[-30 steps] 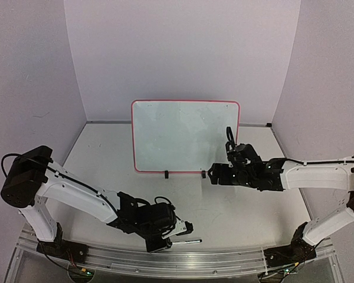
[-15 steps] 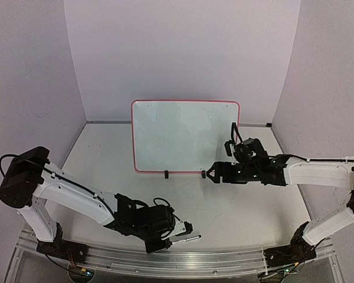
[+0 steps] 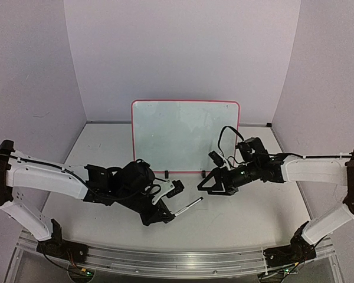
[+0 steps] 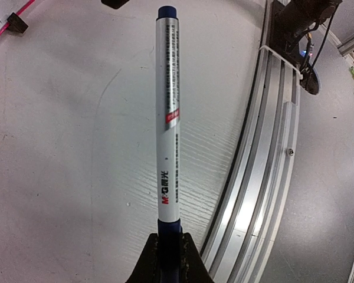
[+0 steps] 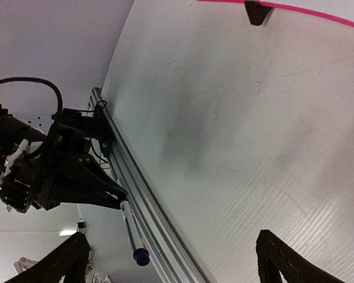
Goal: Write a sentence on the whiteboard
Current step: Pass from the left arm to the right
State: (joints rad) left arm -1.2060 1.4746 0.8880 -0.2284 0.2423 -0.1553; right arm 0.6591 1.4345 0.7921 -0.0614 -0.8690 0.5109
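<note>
The whiteboard [image 3: 186,132] stands upright at the back of the table on black clip feet [image 3: 166,174], its pink rim [image 5: 307,15] showing in the right wrist view. Its face looks blank, and the sentence is not in view. My left gripper [image 3: 166,214] is shut on the blue end of a white marker [image 4: 168,118], holding it above the table with the blue cap [image 4: 167,10] pointing toward the right arm. My right gripper [image 3: 211,186] hangs open and empty just right of the marker [image 3: 187,207]. From its own view the marker [image 5: 130,227] is apart from its fingers [image 5: 280,259].
An aluminium rail [image 3: 177,258] runs along the near table edge, also seen beside the marker in the left wrist view as the rail [image 4: 265,177]. Lilac backdrop walls close in the back and both sides. A black cable [image 3: 224,132] loops above the right wrist.
The left gripper carried the marker up from the near edge toward the table's middle. The right gripper swung down and left toward it, opening wider.
</note>
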